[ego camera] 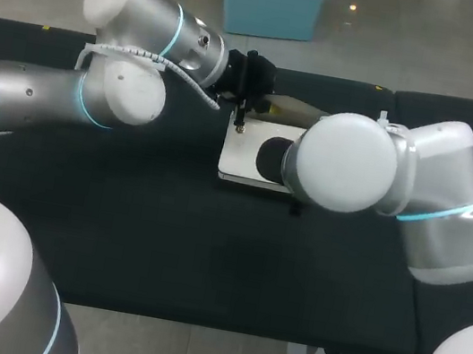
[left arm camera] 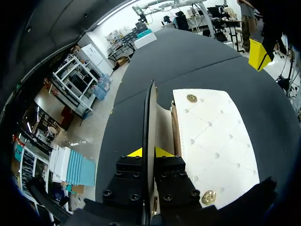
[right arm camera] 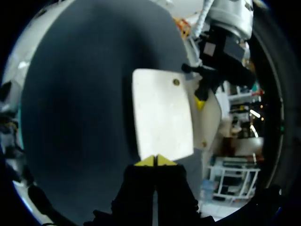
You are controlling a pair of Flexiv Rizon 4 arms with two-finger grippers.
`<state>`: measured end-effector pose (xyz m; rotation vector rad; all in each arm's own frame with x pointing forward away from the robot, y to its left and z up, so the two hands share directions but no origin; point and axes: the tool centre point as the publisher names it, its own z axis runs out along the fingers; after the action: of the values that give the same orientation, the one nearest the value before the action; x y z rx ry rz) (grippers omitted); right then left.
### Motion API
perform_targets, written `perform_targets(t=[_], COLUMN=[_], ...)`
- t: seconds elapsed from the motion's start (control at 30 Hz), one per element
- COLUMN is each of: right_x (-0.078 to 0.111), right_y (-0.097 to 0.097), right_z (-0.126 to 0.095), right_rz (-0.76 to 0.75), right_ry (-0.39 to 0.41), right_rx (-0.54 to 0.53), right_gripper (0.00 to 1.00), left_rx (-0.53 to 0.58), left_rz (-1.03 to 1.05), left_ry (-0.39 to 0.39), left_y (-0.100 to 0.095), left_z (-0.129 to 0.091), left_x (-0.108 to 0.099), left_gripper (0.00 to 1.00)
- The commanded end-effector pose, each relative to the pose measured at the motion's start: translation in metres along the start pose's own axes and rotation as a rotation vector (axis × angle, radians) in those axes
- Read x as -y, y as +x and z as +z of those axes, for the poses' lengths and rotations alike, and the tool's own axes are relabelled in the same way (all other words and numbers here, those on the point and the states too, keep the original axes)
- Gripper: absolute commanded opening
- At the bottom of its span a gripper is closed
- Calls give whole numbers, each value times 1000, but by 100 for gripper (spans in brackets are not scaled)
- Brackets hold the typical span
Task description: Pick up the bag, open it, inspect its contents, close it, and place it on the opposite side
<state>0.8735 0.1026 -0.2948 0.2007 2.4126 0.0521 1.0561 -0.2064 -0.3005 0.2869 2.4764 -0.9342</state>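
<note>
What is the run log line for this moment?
stage: opening bag | left gripper: shut on flap, held upright | right gripper: shut, at bag edge

No words, numbers, labels or signs could be read anywhere. The white bag (left arm camera: 214, 141) showed only plain brass studs (left arm camera: 192, 98), and the dark table (ego camera: 119, 230) bore no legible mark.
</note>
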Motion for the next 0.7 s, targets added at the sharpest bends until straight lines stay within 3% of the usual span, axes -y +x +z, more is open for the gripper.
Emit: perform_targets(t=[0.03, 0.43, 0.57, 0.7], right_x=[-10, -14, -10, -5], right_y=[9, 37, 44, 48], right_z=[8, 22, 26, 32], right_rz=[-2, 22, 40, 47], right_ry=[4, -9, -9, -7], right_rx=[2, 10, 45, 78], right_gripper=[0, 1, 34, 45], left_rx=[-1, -73, -91, -101], left_rz=[19, 67, 75, 67], left_ry=[50, 72, 84, 88], left_y=[4, 21, 22, 24], left_z=[1, 17, 21, 22], left_x=[-3, -15, -16, -18], left_gripper=[0, 0, 0, 0])
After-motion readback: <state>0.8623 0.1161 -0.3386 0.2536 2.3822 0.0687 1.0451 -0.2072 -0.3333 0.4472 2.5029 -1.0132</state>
